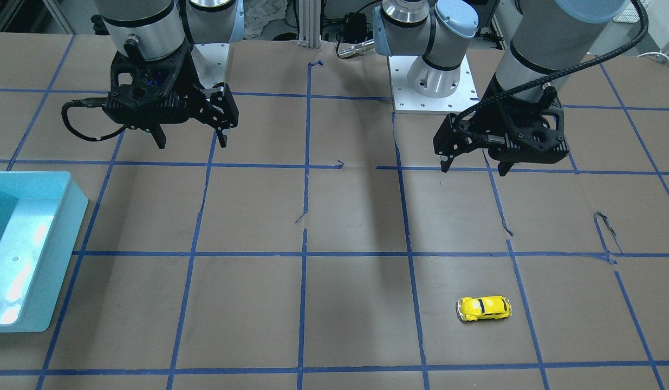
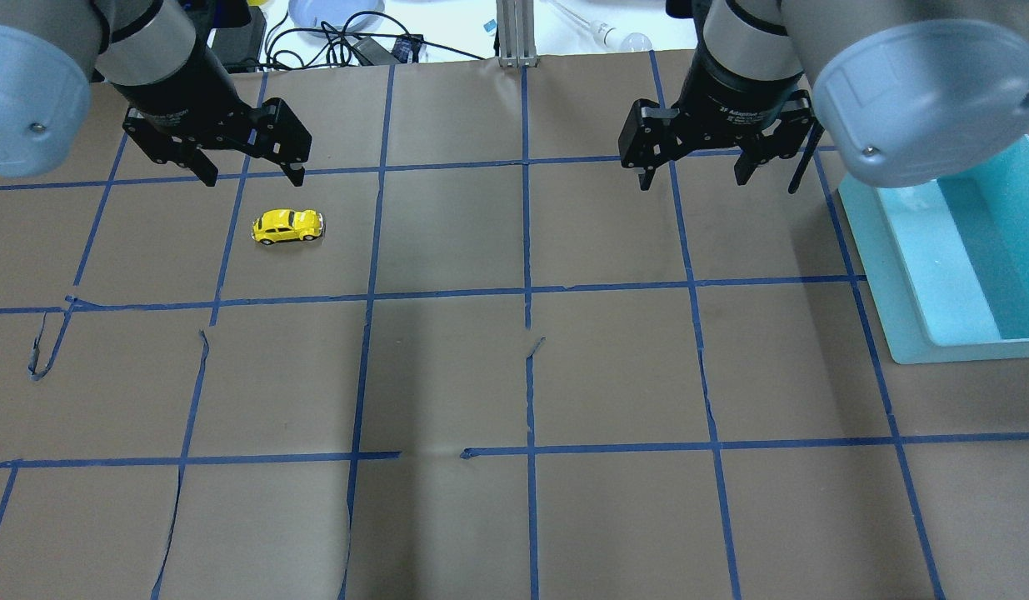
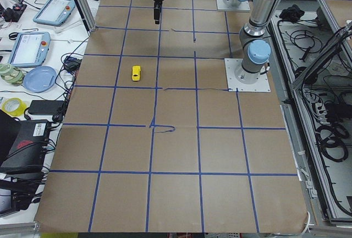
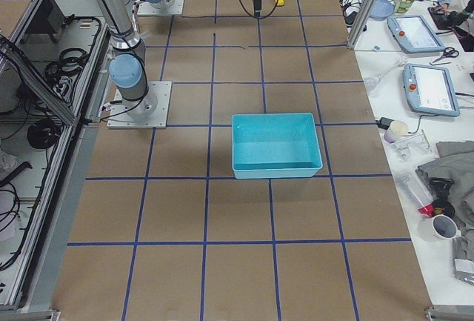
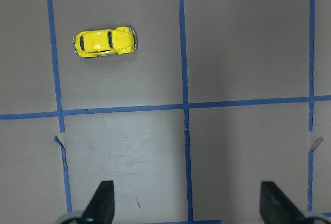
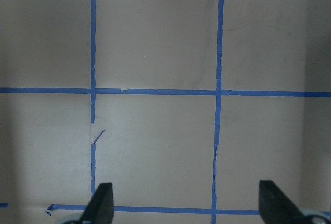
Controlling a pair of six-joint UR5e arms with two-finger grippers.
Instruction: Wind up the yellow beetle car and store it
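Note:
The yellow beetle car (image 2: 287,226) stands on its wheels on the brown paper table, on my left side. It also shows in the front view (image 1: 484,307), the left side view (image 3: 136,73) and the left wrist view (image 5: 105,43). My left gripper (image 2: 253,179) is open and empty. It hangs above the table, apart from the car, which lies ahead and to the left in the wrist view. My left gripper also shows in the front view (image 1: 473,169). My right gripper (image 2: 694,182) is open and empty, high over bare paper (image 6: 155,146).
A light-blue bin (image 2: 885,275) stands on the table's right side, also seen in the front view (image 1: 69,216) and the right side view (image 4: 274,147). Blue tape lines grid the paper. Side benches hold tablets, cables and cups.

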